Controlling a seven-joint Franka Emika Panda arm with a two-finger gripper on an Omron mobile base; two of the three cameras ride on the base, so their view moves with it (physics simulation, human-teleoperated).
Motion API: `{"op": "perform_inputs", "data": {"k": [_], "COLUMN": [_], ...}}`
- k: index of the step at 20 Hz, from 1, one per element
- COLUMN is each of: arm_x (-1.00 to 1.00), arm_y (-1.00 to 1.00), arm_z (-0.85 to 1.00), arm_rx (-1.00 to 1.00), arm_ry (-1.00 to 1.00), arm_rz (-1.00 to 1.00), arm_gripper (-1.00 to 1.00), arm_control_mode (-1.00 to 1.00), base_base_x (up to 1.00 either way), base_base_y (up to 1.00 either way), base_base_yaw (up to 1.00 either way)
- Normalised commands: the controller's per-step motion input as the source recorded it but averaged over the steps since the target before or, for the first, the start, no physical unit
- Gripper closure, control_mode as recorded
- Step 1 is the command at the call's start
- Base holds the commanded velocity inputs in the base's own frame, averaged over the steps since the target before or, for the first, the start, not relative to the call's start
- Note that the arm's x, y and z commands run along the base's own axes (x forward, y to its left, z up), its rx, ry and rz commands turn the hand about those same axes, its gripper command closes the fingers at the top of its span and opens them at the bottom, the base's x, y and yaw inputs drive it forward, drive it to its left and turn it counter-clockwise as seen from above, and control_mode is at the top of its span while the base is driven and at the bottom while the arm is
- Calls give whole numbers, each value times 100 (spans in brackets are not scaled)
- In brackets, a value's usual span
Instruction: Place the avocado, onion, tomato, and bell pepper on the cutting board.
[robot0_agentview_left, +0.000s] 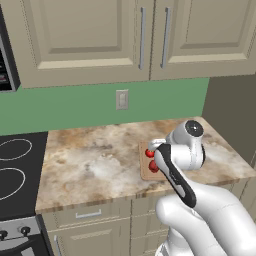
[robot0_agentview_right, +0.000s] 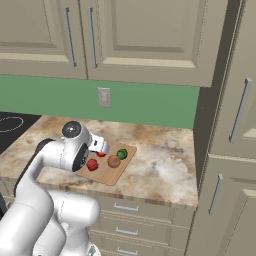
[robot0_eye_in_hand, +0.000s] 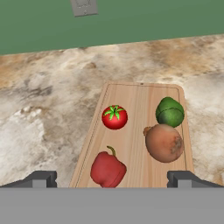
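The light-wood cutting board (robot0_eye_in_hand: 135, 94) lies on the marble counter and carries all four items. In the hand view the tomato (robot0_eye_in_hand: 114, 117) sits at its left middle and the bell pepper (robot0_eye_in_hand: 108, 169) at the near left. The avocado (robot0_eye_in_hand: 169, 112) is at the right, with the onion (robot0_eye_in_hand: 164, 142) touching it just in front. My gripper (robot0_eye_in_hand: 112, 180) hovers above the board's near end, open and holding nothing, its fingertips (robot0_eye_in_hand: 41, 178) spread wide. From the right base camera the avocado (robot0_agentview_right: 122, 154), onion (robot0_agentview_right: 114, 161) and bell pepper (robot0_agentview_right: 92, 165) show beside the hand.
A black stove (robot0_agentview_left: 15, 165) adjoins the counter on the left. A wall outlet (robot0_agentview_left: 122, 99) sits on the green backsplash under the upper cabinets. A tall cabinet (robot0_agentview_right: 235, 125) closes the counter's right end. Bare marble (robot0_agentview_left: 90, 160) stretches left of the board.
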Motion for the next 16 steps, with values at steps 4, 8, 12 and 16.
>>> {"op": "perform_inputs", "data": {"k": [4, 8, 12, 16], "arm_x": [-46, -54, -41, -63], "arm_y": [22, 18, 14, 37], "arm_z": [7, 33, 36, 43], "arm_rx": [-17, -27, -15, -20], "arm_ry": [-44, -70, -33, -35], "arm_rz": [0, 1, 0, 0], "arm_gripper": [-100, -100, -100, -100], "arm_control_mode": [-100, -100, -100, -100], "base_base_x": [0, 0, 0, 0], "base_base_y": [0, 0, 0, 0], "base_base_yaw": [0, 0, 0, 0]}}
